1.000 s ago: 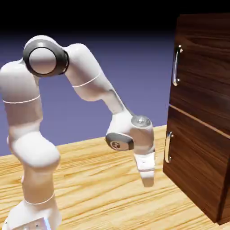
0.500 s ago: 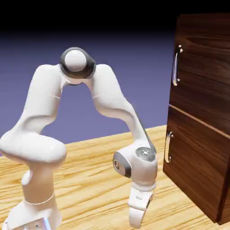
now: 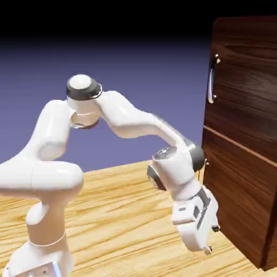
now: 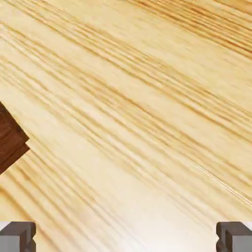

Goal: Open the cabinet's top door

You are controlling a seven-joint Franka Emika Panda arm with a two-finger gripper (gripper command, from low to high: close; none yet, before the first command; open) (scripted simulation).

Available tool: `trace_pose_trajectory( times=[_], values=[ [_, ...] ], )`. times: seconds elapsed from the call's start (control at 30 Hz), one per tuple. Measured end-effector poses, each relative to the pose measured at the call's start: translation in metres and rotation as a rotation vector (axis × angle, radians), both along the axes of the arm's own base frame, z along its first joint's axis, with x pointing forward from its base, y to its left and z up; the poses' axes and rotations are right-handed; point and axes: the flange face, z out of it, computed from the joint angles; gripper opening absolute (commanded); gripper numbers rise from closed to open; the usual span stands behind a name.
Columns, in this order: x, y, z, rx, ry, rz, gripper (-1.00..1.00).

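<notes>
Gripper point(image 3: 208, 238) agape, low near cabinet point(image 3: 243, 135) base corner.

cabinet point(image 3: 243, 135) dk wood, upright | top door point(image 3: 246, 81) shut

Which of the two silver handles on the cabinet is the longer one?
The upper handle, on the top door, is longer and curved. The lower handle is mostly hidden behind the arm.

Gripper point(image 3: 211, 239) low over bare table point(image 3: 119, 216), jaws spread, nothing between them. Cabinet point(image 3: 243, 140) blocks the right; air before top door point(image 3: 246, 70) handle point(image 3: 212, 78) open.
</notes>
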Motion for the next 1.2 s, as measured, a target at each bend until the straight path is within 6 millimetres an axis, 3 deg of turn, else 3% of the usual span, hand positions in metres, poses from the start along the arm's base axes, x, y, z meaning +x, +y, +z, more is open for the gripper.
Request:
trace_pose_trajectory(
  times=[0.13,0.23,0.37,0.5,0.53,0.63,0.67,0.73,0.97,1.2],
  values=[
    [0.024,0.037,0.067,-0.124,-0.195,0.120,0.00],
    [0.038,0.079,0.121,-0.215,-0.351,0.239,0.00],
    [0.045,0.156,0.191,-0.330,-0.568,0.435,0.00],
    [0.032,0.245,0.251,-0.426,-0.775,0.649,0.00],
    [0.032,0.245,0.251,-0.426,-0.775,0.649,0.00],
    [0.069,0.244,0.251,-0.428,-0.775,0.649,0.00],
    [0.082,0.243,0.251,-0.426,-0.775,0.649,-1.00],
    [0.082,0.243,0.251,-0.426,-0.775,0.649,-1.00],
    [0.025,0.212,0.251,-0.353,-0.824,0.832,-1.00],
    [-0.020,0.176,0.251,-0.284,-0.862,0.993,-1.00]
  ],
)
